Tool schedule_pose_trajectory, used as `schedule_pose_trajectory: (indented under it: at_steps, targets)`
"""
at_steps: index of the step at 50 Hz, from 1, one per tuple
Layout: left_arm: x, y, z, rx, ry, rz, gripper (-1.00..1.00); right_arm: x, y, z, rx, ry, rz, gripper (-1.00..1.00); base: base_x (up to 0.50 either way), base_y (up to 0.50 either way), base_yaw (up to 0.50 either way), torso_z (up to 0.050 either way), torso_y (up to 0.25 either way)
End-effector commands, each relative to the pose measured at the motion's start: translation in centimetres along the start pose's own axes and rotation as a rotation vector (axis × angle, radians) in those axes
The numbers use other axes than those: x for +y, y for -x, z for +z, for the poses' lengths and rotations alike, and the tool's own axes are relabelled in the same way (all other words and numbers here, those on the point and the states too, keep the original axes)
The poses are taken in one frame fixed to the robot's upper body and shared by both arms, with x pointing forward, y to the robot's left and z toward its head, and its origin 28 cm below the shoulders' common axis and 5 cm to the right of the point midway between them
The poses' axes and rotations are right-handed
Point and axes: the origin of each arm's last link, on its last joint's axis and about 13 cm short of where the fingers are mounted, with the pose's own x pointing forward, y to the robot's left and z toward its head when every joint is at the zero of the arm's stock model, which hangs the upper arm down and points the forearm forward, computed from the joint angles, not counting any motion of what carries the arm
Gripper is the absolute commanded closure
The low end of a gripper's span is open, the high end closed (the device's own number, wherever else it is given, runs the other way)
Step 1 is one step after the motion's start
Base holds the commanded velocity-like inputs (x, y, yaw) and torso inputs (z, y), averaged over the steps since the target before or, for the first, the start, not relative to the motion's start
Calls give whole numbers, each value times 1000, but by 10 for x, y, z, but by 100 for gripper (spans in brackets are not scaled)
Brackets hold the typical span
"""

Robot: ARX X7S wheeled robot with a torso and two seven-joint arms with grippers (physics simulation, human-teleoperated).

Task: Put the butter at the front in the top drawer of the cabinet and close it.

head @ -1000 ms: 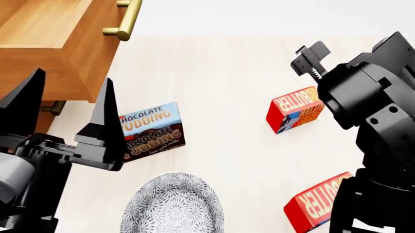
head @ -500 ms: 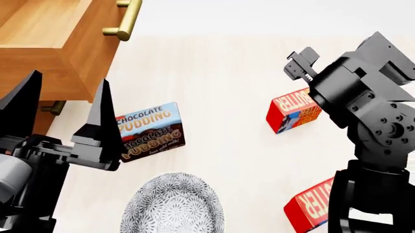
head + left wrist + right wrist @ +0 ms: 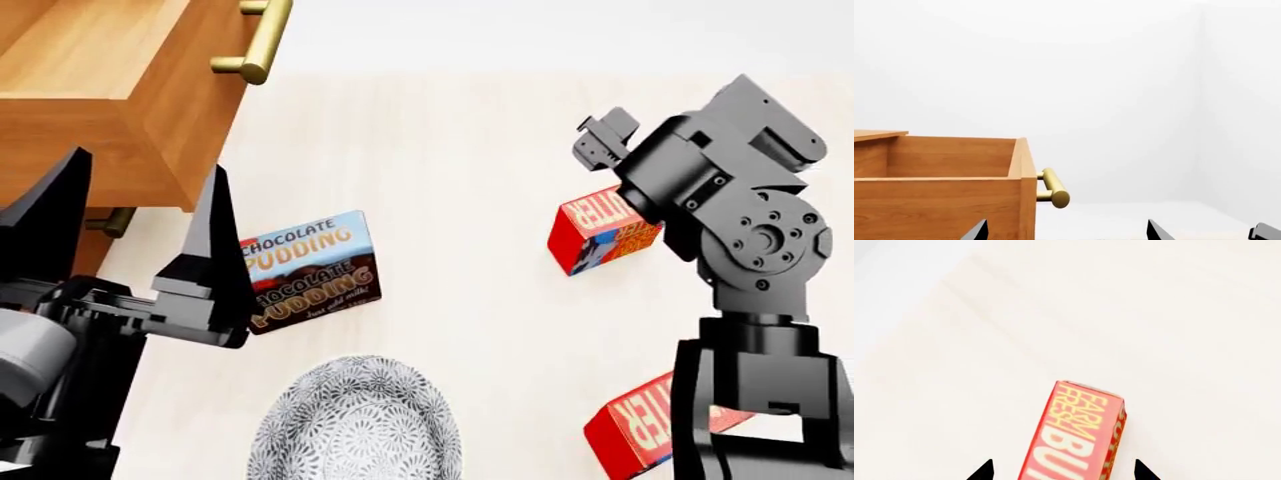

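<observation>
Two butter cartons lie on the pale table. The farther one (image 3: 597,232) is mid-right. The nearer one (image 3: 638,428) is at the bottom right, partly hidden by my right arm (image 3: 734,215). My right gripper (image 3: 1062,472) is open, its fingertips on either side of a butter carton (image 3: 1071,440) without touching it. By the head view this is the farther carton. The cabinet's top drawer (image 3: 94,90) stands pulled out at the upper left, with its brass handle (image 3: 256,40). My left gripper (image 3: 134,235) is open and empty beside the drawer (image 3: 947,165).
A Chocolate Pudding box (image 3: 311,270) stands just right of my left gripper. A patterned grey bowl (image 3: 354,425) sits at the bottom centre. A lower drawer handle (image 3: 110,222) shows under the open drawer.
My right arm has turned and swung left, so its wrist now stands over the farther butter carton and covers more of the nearer one. The left arm has barely moved.
</observation>
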Motion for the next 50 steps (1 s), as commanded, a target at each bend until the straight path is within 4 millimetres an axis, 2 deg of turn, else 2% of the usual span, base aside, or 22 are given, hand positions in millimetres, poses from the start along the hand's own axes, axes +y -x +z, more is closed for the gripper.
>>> schedule_pose_trajectory:
  at_steps: [1,17,50]
  targets:
    - [1,-1,-2,4,0,3,-100,3,-11,-2,9,16,-25,-100,0,0,0,0,0]
    - [3,-2,-6,11,4,7,-100,8,-23,-8,28,37,-42,-100,0,0,0,0,0]
    - [6,-1,-7,13,6,11,-100,13,-32,-15,68,30,-51,-100,0,0,0,0,0]
